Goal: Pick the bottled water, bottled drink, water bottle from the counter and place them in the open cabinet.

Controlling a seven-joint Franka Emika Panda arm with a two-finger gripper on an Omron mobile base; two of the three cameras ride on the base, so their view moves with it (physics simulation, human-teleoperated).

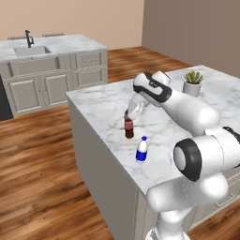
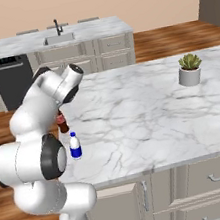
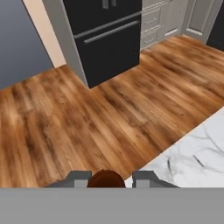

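On the white marble counter [image 1: 105, 101], near its left edge, stands the bottled drink [image 1: 129, 128], slim and dark brown with a red label. My gripper [image 1: 128, 114] reaches down from above and is shut on its top. In the hand view the reddish-brown cap [image 3: 106, 178] sits between the two fingertips [image 3: 79, 177]. The bottled water [image 1: 142, 150], small and clear with a blue band and a blue cap, stands upright a little nearer the front edge. In the right base view it [image 2: 75, 145] is beside my arm and the bottled drink [image 2: 62, 123] is partly behind it. The water bottle and the open cabinet are out of view.
A small potted plant [image 1: 193, 83] stands at the far right of the counter [image 2: 143, 111]. A second marble top with a sink [image 2: 59, 38] and a dark appliance [image 2: 13, 77] lies across the wood floor. Below the hand are floor boards and a black appliance [image 3: 105, 39].
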